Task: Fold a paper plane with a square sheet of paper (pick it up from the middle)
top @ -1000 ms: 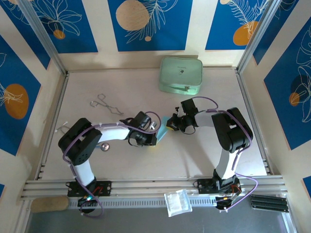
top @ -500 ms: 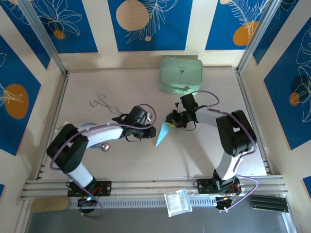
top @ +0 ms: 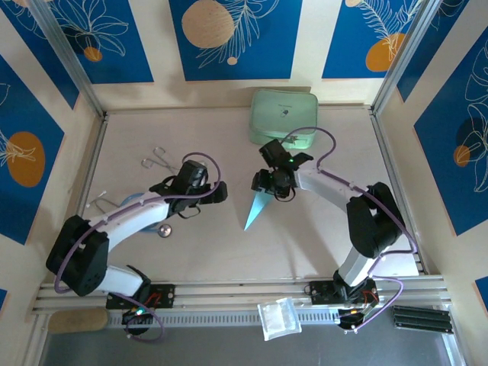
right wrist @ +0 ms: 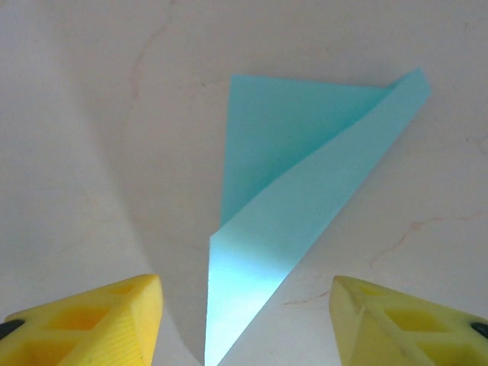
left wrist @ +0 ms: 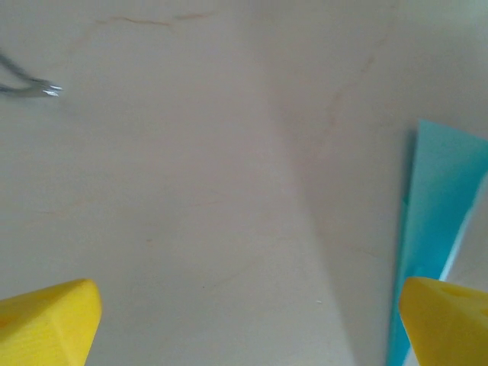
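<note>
Both arms have pulled back from the tight huddle of a second ago. The left arm now stretches out to the left and the right arm has lifted almost straight up. The paper plane (top: 257,208) was pinched between them then and now lies alone.

Left pincer (left wrist: 244,328): released, yellow fingertips (left wrist: 47,320) spread wide with bare table between them. In its wrist view the plane's blue edge sits just beside the right-hand tip, and we can't tell whether they touch.

Right pincer (right wrist: 248,324): also released, jaws apart, nothing clamped. It hangs over the plane, whose narrow end runs down between the tips. The upper flap stands slightly off the lower layer, so the crease isn't pressed dead flat.

Plane position: middle of the table, flat, nose toward the near edge, tail under the right pincer. It is well apart from the mint-green case (top: 284,118) at the far edge and from the metal forceps (top: 162,161) on the left.

Our read on why: both pincers letting go with the dart set down looks like the end of a fold or of the whole task. The right pincer over the tail is well placed to press the crease if needed.

Writing: none readable. The case lid carries a small dark mark, too small to make out.
</note>
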`<move>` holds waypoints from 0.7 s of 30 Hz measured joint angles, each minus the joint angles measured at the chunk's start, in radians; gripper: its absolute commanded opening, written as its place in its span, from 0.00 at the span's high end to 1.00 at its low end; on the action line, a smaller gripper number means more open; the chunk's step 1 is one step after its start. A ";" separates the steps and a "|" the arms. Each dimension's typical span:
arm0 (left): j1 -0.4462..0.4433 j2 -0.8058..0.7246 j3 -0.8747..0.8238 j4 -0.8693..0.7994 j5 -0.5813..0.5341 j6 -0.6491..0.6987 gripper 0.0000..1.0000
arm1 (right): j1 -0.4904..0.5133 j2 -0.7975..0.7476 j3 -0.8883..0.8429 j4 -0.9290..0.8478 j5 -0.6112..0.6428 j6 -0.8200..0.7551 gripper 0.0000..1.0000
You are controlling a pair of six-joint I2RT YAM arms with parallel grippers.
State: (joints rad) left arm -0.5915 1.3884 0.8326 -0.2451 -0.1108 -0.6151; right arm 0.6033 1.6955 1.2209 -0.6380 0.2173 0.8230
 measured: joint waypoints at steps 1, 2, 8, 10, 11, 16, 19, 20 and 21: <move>0.003 -0.013 -0.011 0.001 -0.024 0.000 0.01 | 0.017 0.019 0.018 -0.024 0.027 0.022 0.41; 0.007 -0.026 -0.024 0.002 -0.044 -0.001 0.01 | 0.032 0.039 0.033 -0.043 0.048 0.041 0.41; 0.021 -0.055 -0.098 0.040 -0.082 -0.026 0.01 | 0.097 0.168 0.121 -0.144 0.125 0.140 0.41; 0.024 -0.055 -0.108 0.047 -0.081 -0.034 0.01 | 0.109 0.206 0.152 -0.174 0.140 0.160 0.41; 0.025 -0.055 -0.110 0.049 -0.081 -0.035 0.01 | 0.113 0.220 0.166 -0.187 0.148 0.167 0.42; 0.031 -0.055 -0.112 0.069 -0.080 -0.035 0.01 | 0.117 0.252 0.206 -0.249 0.179 0.212 0.49; 0.035 -0.055 -0.117 0.084 -0.076 -0.035 0.01 | 0.117 0.252 0.207 -0.278 0.196 0.230 0.53; 0.036 -0.055 -0.120 0.086 -0.074 -0.035 0.01 | 0.117 0.252 0.207 -0.284 0.200 0.234 0.55; 0.037 -0.054 -0.121 0.088 -0.073 -0.035 0.01 | 0.117 0.252 0.207 -0.290 0.203 0.239 0.58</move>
State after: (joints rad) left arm -0.5549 1.3342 0.7113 -0.1574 -0.1837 -0.6502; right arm 0.7208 1.9476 1.4277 -0.9276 0.4198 1.0622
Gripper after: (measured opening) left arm 0.994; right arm 0.462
